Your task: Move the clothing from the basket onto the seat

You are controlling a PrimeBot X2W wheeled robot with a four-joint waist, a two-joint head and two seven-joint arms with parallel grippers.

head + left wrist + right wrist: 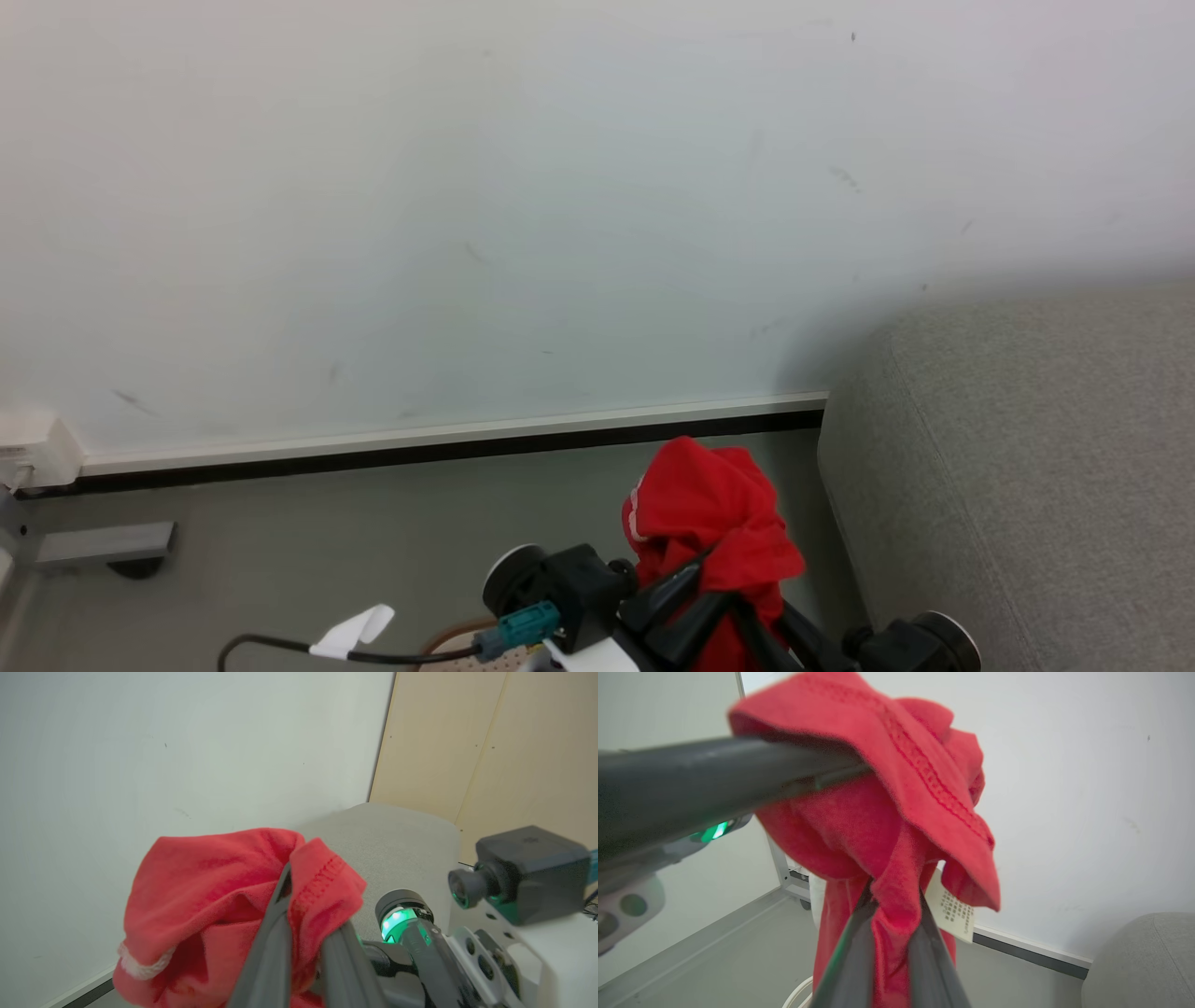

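The red clothing (709, 518) hangs bunched in the air, gripped from both sides. My left gripper (310, 905) is shut on a stitched hem of it. My right gripper (894, 900) is shut on a lower fold. A white label tag (955, 912) dangles behind that fold. In the head view the left gripper (695, 571) and right gripper (747, 611) cross low in the cloth. The grey seat (1027, 467) rises just right of the clothing, and its rounded end (387, 844) lies behind the cloth. A sliver of the basket (453, 644), brown rim and perforated cream, peeks in at the bottom edge.
A pale wall with a white and black skirting board (448, 439) stands behind. A white box (33, 448) and a grey metal foot (103, 546) sit at the far left. A black cable with a white tag (355, 630) hangs above the floor. A beige wooden panel (490, 742) stands beyond the seat.
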